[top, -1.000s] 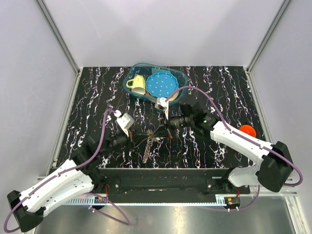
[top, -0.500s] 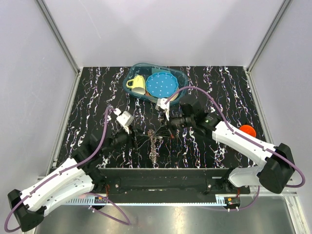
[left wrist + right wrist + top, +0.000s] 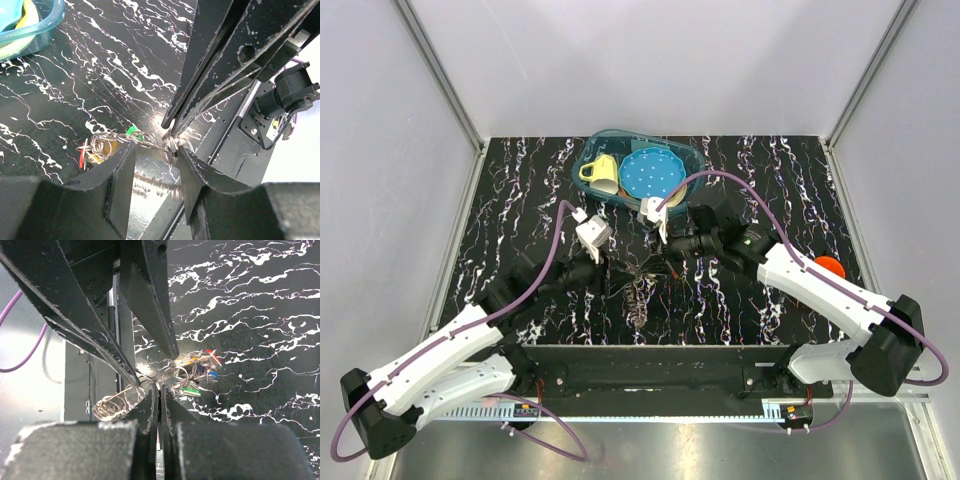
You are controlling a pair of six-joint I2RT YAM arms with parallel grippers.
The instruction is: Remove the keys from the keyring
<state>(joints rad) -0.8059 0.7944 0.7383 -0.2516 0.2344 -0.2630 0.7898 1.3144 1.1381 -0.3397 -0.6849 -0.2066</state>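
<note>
The keyring [image 3: 642, 274] hangs between my two grippers above the black marbled table, its speckled grey-brown fob [image 3: 638, 302] trailing toward the near edge. My right gripper [image 3: 665, 262] is shut on a thin ring of the bunch, as the right wrist view [image 3: 160, 388] shows. The keys [image 3: 199, 371] cluster just beyond it, with red, blue, green and yellow heads. My left gripper [image 3: 623, 272] is open. In the left wrist view [image 3: 155, 150] its jaws stand wide apart on either side of the ring [image 3: 172, 146], with the keys [image 3: 102, 147] to the left.
A clear teal bin [image 3: 692, 158] holding a yellow cup [image 3: 600, 172] and a blue dotted plate [image 3: 652, 172] stands at the back centre. An orange object [image 3: 828, 267] lies at the right. The table's near edge and metal rail [image 3: 650, 362] run just in front of the fob.
My left arm has reached forward and right toward the keyring. The fob has swung from slanting left to hanging straight. My right gripper has stayed shut on the ring.
</note>
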